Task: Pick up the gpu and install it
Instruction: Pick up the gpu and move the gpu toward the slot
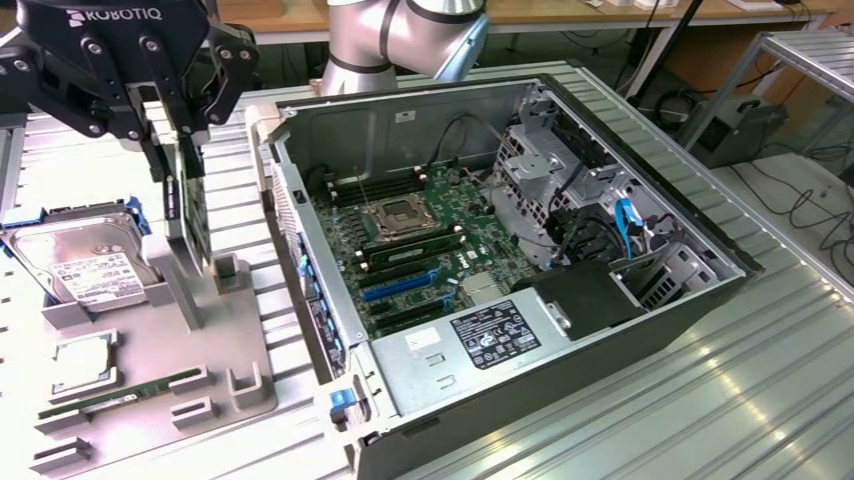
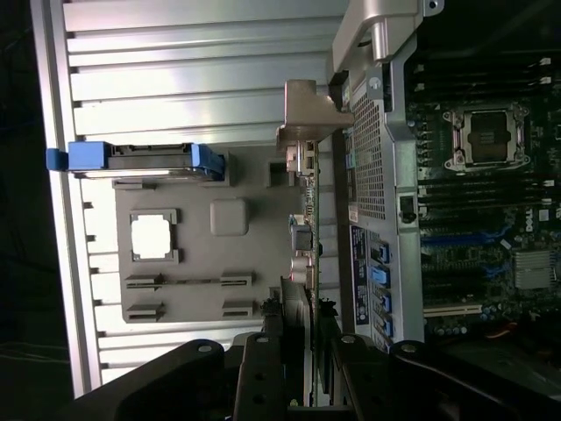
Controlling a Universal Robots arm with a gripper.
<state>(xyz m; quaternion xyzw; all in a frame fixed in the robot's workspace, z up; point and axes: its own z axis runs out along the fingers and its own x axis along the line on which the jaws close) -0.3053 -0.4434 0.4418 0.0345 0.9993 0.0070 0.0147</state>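
The gpu [image 1: 184, 205] hangs on edge, a thin dark card, between the fingers of my gripper [image 1: 171, 140], which is shut on its upper edge. It sits over the grey parts holder [image 1: 247, 340], at the exterior view's left of the open computer case [image 1: 300, 190]. Whether its lower edge still touches the holder's post I cannot tell. The wrist view shows the gpu [image 2: 308, 219] edge-on with its metal bracket at the far end, running out from the gripper [image 2: 302, 355]. The motherboard [image 1: 414, 240] lies exposed inside the case, with blue expansion slots [image 1: 400, 285].
On the holder are a silver hard drive [image 1: 80, 260] in a blue frame, a processor chip [image 1: 83, 355] and a slim RAM stick [image 1: 120, 395]. The case's metal wall stands close beside the card. Drive cages and cables [image 1: 587, 200] fill the case's far side.
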